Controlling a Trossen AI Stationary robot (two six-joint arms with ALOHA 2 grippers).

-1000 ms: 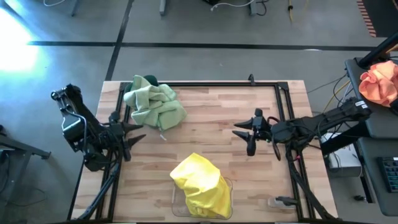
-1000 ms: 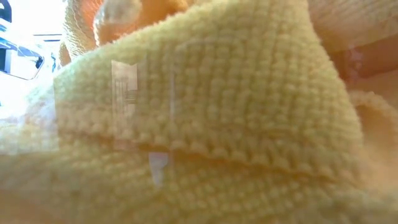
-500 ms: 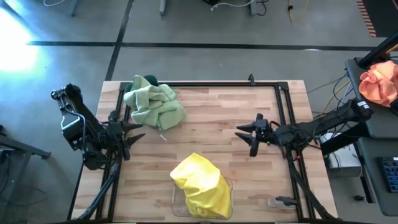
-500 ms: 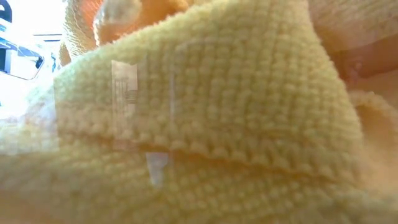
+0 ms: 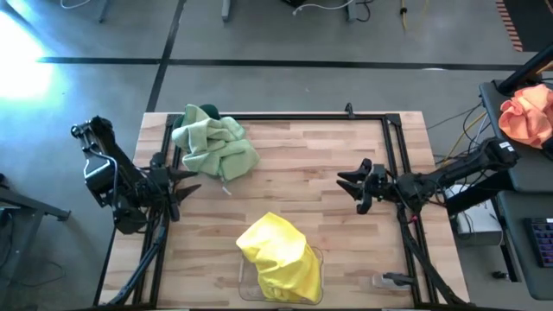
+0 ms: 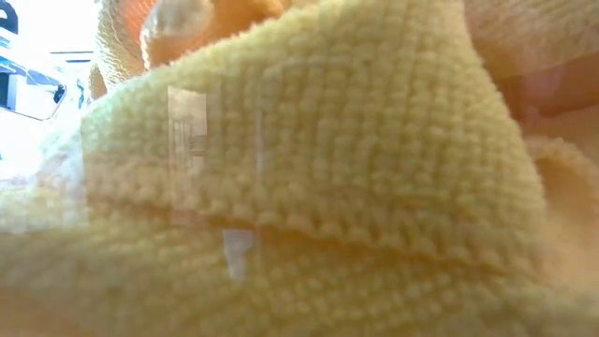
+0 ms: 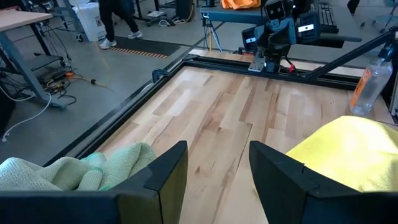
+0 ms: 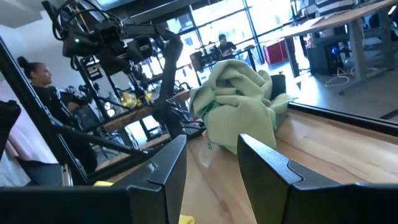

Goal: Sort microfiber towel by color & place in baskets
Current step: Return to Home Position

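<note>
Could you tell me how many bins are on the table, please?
2: the dark teal bin, upper left in the high view, mostly buried under green towels; the clear bin, bottom centre, under yellow towels. Both are largely hidden.

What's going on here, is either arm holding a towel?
Neither. The green towels are heaped in the dark teal bin at the high view's top left; the yellow towels fill the clear bin at its bottom edge. The left gripper hangs open and empty at the table's left side, the right gripper open and empty at its right.
</note>
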